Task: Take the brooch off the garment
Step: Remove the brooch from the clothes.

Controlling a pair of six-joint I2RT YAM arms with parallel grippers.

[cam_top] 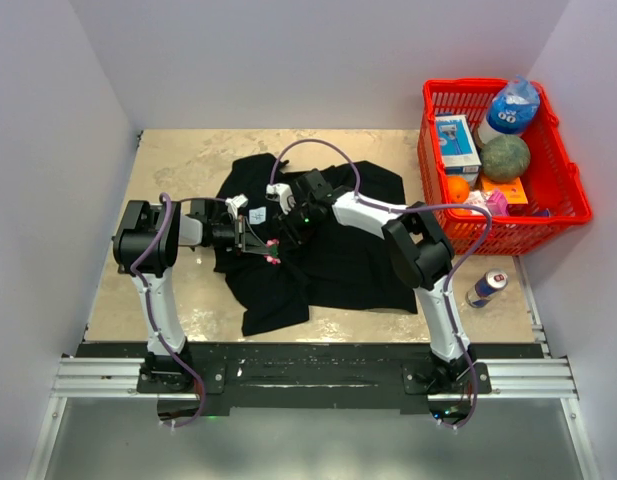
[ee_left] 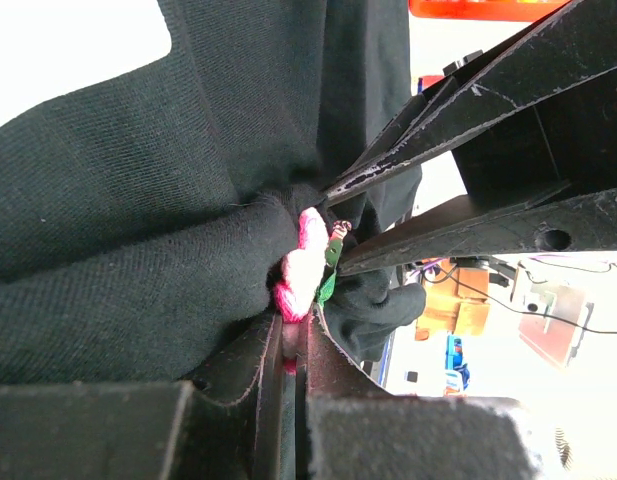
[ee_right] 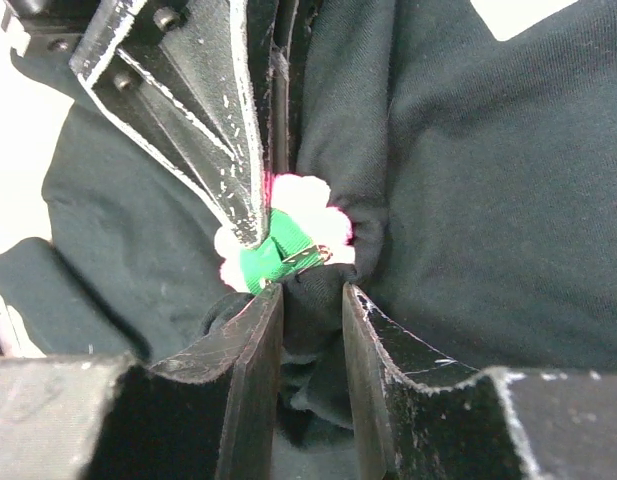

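Left gripper [ee_left: 293,335] is clamped on the small pink bead-cluster brooch [ee_left: 306,262], near the middle of the large black fabric shirt [ee_left: 138,200]. Right gripper [ee_right: 313,300] is part open around the shirt fold just beside it. Separate slowly and straight, so the cloth is less likely to tear.

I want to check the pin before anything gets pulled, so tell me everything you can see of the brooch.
The brooch is a small fluffy flower, pink and white, with a green ribbon-like piece and a thin wire pin. It sits on a bunched fold of the black garment. The left gripper is shut on its edge; the right gripper is part open around the fabric right beside it.
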